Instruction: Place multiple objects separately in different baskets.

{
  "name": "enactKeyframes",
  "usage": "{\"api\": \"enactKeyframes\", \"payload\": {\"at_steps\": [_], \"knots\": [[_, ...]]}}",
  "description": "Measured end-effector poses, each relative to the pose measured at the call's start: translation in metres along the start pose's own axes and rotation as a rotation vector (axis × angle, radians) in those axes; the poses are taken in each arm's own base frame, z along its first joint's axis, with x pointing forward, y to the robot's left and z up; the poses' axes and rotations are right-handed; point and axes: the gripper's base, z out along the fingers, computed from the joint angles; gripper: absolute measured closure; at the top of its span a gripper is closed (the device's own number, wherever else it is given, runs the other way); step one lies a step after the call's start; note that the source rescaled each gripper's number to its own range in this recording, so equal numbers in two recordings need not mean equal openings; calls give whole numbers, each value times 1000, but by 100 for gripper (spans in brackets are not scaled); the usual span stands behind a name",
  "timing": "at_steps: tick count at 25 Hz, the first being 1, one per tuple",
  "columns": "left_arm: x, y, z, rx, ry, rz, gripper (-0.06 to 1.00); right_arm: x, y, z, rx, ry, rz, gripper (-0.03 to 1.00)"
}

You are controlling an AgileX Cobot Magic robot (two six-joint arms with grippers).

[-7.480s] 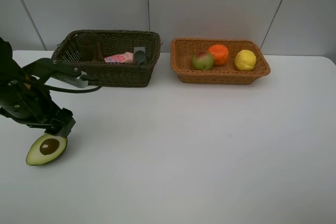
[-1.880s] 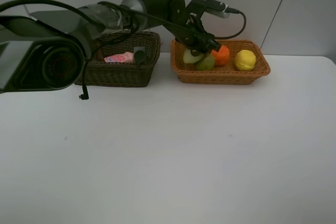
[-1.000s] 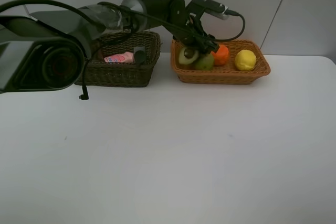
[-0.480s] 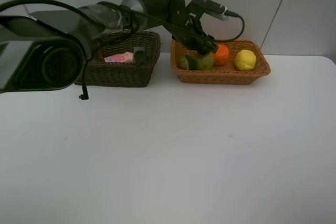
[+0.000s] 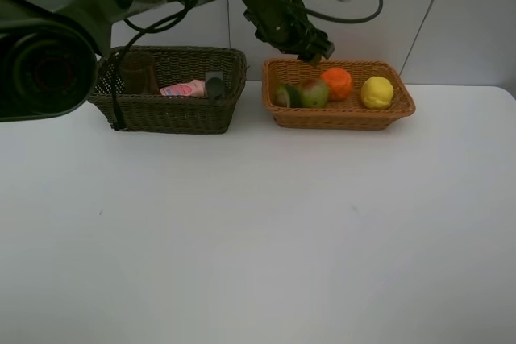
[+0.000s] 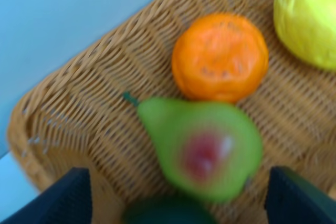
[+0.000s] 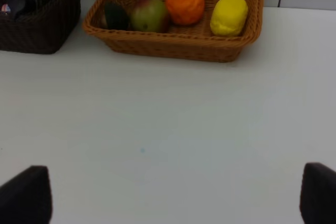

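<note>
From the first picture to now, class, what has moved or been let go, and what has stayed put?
The halved green avocado went from the white table into the orange-tan wicker basket, beside the red-green pear. The left gripper released it and rose, open. Orange, lemon and dark basket are unchanged.

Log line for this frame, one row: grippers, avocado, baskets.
left gripper: open, above orange-tan basket | right gripper: open, empty | halved avocado: in basket beside pear | dark basket: untouched
</note>
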Motion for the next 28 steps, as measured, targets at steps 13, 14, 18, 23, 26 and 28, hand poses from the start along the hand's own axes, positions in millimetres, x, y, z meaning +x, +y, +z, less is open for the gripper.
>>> {"api": "enactKeyframes", "payload": {"at_steps": [13, 14, 18, 23, 26, 28], "knots": [[-9, 4, -91, -76, 238, 48, 6, 0, 0, 0, -1, 0, 0, -3], [-11, 5, -99, -86, 235, 51, 6, 0, 0, 0, -1, 0, 0, -3], [-23, 4, -137, -101, 177, 45, 6, 0, 0, 0, -1, 0, 0, -3], [-20, 1, -185, -102, 149, 36, 6, 0, 0, 0, -1, 0, 0, -3], [-6, 0, -210, -106, 172, 37, 6, 0, 0, 0, -1, 0, 0, -3], [12, 0, -224, -117, 214, 41, 6, 0, 0, 0, -1, 0, 0, -3]]}}
